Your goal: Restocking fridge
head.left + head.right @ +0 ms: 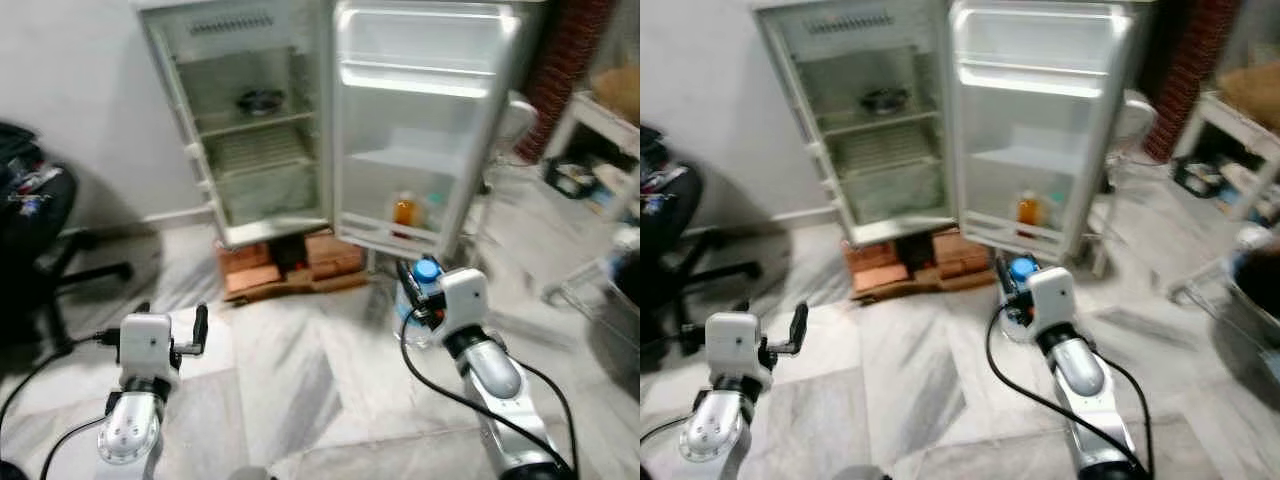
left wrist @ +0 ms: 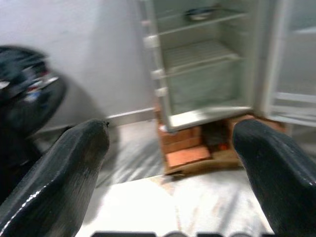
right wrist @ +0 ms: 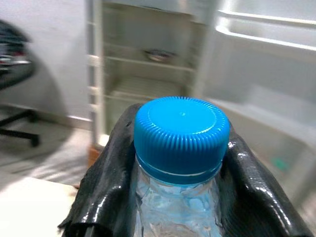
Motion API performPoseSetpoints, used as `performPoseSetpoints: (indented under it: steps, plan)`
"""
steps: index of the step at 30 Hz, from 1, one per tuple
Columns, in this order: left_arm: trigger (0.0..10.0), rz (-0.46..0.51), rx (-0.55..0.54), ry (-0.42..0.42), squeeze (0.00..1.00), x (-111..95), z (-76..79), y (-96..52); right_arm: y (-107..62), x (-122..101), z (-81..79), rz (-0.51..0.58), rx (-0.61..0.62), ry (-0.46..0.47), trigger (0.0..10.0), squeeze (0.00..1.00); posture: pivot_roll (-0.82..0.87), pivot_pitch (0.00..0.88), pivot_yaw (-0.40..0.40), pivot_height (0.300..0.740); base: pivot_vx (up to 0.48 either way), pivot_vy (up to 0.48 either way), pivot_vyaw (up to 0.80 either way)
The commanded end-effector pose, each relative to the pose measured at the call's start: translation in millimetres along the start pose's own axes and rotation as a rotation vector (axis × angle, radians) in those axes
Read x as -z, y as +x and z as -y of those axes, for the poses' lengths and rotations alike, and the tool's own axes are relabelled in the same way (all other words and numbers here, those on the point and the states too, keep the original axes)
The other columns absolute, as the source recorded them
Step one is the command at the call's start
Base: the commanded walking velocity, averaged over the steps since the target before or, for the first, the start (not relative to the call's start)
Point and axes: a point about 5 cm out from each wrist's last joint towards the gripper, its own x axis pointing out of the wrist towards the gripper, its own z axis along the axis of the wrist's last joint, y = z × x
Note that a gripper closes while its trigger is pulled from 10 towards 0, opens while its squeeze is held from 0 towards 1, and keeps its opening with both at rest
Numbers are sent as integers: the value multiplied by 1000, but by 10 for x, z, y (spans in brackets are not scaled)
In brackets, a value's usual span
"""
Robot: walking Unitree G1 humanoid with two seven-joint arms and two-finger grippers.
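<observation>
While the fridge [image 1: 250,130] stands wide open on a stack of reddish bricks [image 1: 285,265], the right pincer [image 3: 177,197] is clamped around the neck of a clear plastic water bottle [image 1: 418,300] with a ribbed blue cap [image 3: 181,136]. The glossy black fingers [image 3: 106,177] hug it on both sides just under the cap. From the head cameras the bottle is out over the floor, in front of the open door's lower corner and well short of any shelf.

Inside, the cabinet is mostly bare: a dark round bowl or pan [image 1: 260,100] sits on the upper wire shelf [image 1: 255,122], and the rack below it looks like thin white wire. The door [image 1: 425,120] is moulded white plastic with a few bins. The bottom bin [image 1: 395,232] has an orange bottle [image 1: 403,210] with something pale greenish [image 1: 433,210] right beside it, too blurry to name.

The left pincer [image 1: 170,335] is held out low over the floor, fingers spread wide with nothing between them. In its wrist view the two rounded black fingers [image 2: 64,173] frame the fridge cabinet and the bricks.

The floor [image 1: 300,370] is grey-veined marble tile, smooth and pale. A black office chair [image 1: 40,230] sits off to the robot's left, and a white shelf unit [image 1: 595,150] with clutter is off to the right next to a brick column [image 1: 565,60].
</observation>
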Motion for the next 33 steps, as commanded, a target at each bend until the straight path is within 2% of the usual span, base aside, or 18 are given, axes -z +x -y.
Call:
performPoseSetpoints:
  steps: [1,10,17,33]
  plan:
    - [10000,-1,-9,7,0,-13,-50,11,69,-96,-107,46,-44,0,10000,0,-9,15,0,740,277,0,563]
    - [10000,6,6,2,0,-23,-7,38,87,-103,-30,46,-16,-5,10000,0,-14,15,5,740,303,0,0]
    - [10000,8,5,7,0,-31,-13,60,96,-97,-80,43,-31,-3,10000,0,-11,16,4,740,444,0,0]
    - [10000,16,17,9,0,-44,34,92,123,-121,-87,56,-54,-11,10000,0,-16,11,0,740,460,0,0]
